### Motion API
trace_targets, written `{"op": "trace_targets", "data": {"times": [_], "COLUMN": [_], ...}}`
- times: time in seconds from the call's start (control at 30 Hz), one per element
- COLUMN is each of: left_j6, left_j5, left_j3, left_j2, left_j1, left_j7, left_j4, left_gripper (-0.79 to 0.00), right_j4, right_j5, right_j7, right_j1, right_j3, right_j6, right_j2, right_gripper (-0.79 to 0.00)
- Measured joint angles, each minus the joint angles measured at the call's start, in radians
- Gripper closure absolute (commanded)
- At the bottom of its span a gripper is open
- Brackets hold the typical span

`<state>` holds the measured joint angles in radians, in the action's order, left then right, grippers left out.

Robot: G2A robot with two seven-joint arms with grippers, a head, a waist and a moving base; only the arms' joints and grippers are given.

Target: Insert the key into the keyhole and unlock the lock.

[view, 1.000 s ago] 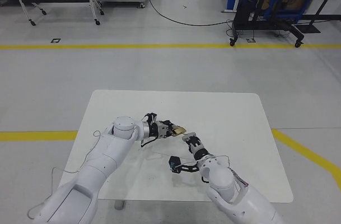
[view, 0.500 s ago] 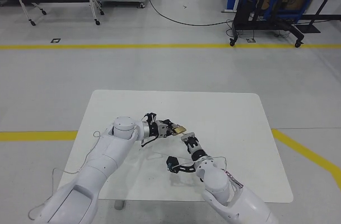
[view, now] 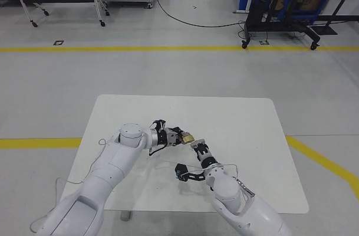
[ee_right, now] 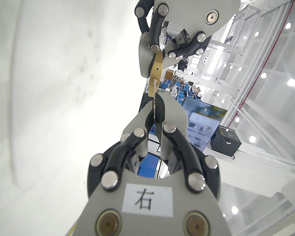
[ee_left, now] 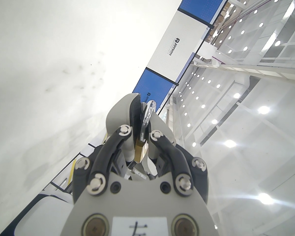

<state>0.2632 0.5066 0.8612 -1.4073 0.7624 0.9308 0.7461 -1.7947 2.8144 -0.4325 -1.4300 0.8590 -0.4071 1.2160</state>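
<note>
Both arms meet over the middle of the desk (view: 250,118), a little right of centre in the top view. They are well apart from every edge, and I have bare white surface all round them, widest toward the right of the frame.

My left gripper (view: 178,137) comes in from the left and pinches the brass lock (view: 188,137) by its flat sides. The lock's end sticks out past the fingertips. My right gripper (view: 197,144) comes up from the lower right, its fingers pressed together on the key (ee_right: 153,109), with the thin blade standing out beyond them.

In the top view the key's long axis runs from lower right to upper left, tip toward the lock. In the right wrist view the lock's long axis lies nearly in line with the blade, and the end with the keyhole (ee_right: 155,81) faces my right gripper. The blade's tip sits at that hole, but I cannot tell how deep it has gone. The two grippers' fingertips are near each other but apart.
</note>
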Motion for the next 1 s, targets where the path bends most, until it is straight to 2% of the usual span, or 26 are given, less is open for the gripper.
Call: {"op": "trace_targets", "data": {"times": [0.57, 1.0], "left_j6": [0.002, 0.027], "left_j5": [-0.006, 0.004], "left_j3": [0.014, 0.031], "left_j2": [0.0, -0.002], "left_j1": [0.011, 0.02], "left_j7": [-0.01, -0.051], "left_j4": [0.011, 0.019], "left_gripper": [0.0, 0.0], "right_j4": [0.036, 0.045], "right_j5": [0.102, 0.15], "right_j7": [-0.09, -0.106], "right_j1": [0.009, 0.005], "right_j3": [-0.027, -0.05], "right_j6": [0.002, 0.001], "right_j2": [0.026, 0.046], "right_gripper": [0.0, 0.0]}}
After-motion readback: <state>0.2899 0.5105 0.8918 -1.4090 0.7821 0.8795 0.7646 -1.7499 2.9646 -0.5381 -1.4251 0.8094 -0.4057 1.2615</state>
